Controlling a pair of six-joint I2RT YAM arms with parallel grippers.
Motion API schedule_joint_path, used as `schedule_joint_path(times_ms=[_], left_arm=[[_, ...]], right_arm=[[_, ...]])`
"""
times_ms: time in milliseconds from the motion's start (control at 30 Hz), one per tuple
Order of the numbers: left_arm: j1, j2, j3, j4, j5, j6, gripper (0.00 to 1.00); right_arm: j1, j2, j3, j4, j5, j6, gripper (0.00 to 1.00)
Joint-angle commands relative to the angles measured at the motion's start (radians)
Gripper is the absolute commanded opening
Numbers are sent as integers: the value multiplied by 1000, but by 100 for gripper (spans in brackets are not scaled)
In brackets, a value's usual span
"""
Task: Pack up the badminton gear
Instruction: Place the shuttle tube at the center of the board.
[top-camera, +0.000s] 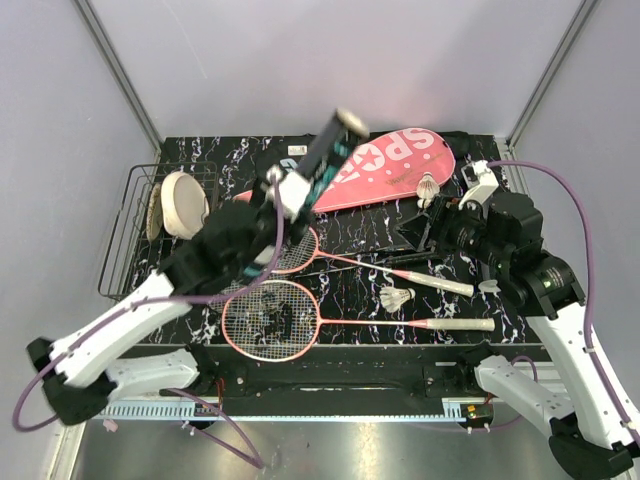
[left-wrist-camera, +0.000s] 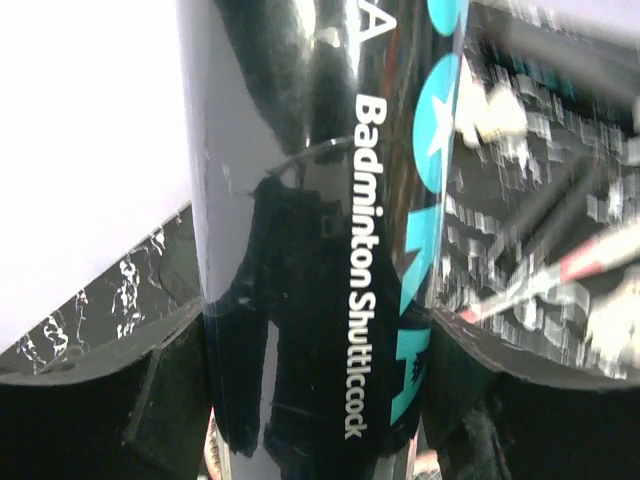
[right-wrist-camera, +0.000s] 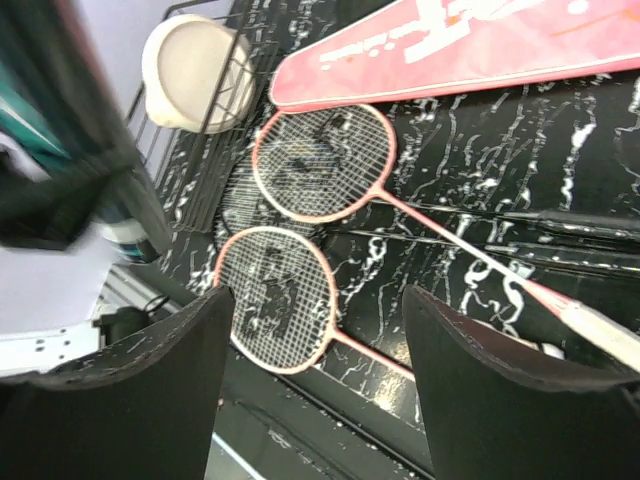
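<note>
One glossy dark tube, lettered "Badminton Shuttlecock", with teal stars.

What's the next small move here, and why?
Probably lower the open, empty right gripper onto the far shuttlecock close to it: the left gripper holds the dark tube raised, while this and the near shuttlecock lie loose.

the dark tube is cut off by the upper edge.
</note>
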Motion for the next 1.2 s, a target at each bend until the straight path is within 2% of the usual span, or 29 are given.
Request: schedule_joint_path(times_ms=[0,67,100,133,233,267,300,367,400,467,500,567,733,833,967,1100,1167], left_arm=[[31,288,363,-47,-251,-289,0],[86,384,518,-100,-230,-290,0],[114,484,573,-121,-183,-311,0],[196,543,725,-214,-160,-367,0],[354,761,1015,-354,-98,-545,0],[385,793,1044,-348,-107,-590,0],[453,824,1052,-327,-103,-725,0],[513,837,989,-182,-68,-846,0],[553,852,960,-128,-89,-962,0],[579,913,941,-54,-183,-1071,0],[599,944,960,-55,-227,-1168,0],[613,1033,1032,-81,-343,-1246,0],[689,1223,1185,-182,-411,-1639,0],[717,1309,1187,-150,-437,-1815,0],[742,1451,1283,-81,-500,-1846,0],[797,1577,1401,69,-473,-1761,0],[820,1643,1429,96,-418,-1767,7]], right_arm=[[-4,25,-42,26,79,-18,75],[-5,32,-68,40,71,-44,75],[-5,34,-74,39,68,-52,75],[-4,37,-85,42,70,-61,75],[-4,49,-106,59,25,-92,75],[-5,61,-111,69,21,-96,75],[-5,69,-114,75,15,-99,75],[-5,101,-117,88,4,-99,75],[-5,109,-117,94,-1,-99,75],[-5,127,-117,112,-4,-90,75],[-5,132,-122,118,-7,-86,74],[-7,147,-123,132,-12,-72,75],[-7,181,-119,140,-15,-53,75],[-7,210,-110,143,-1,-38,75],[-8,256,-88,116,76,-40,75],[-60,314,-88,82,206,-41,77],[-118,373,-102,86,215,-37,78]])
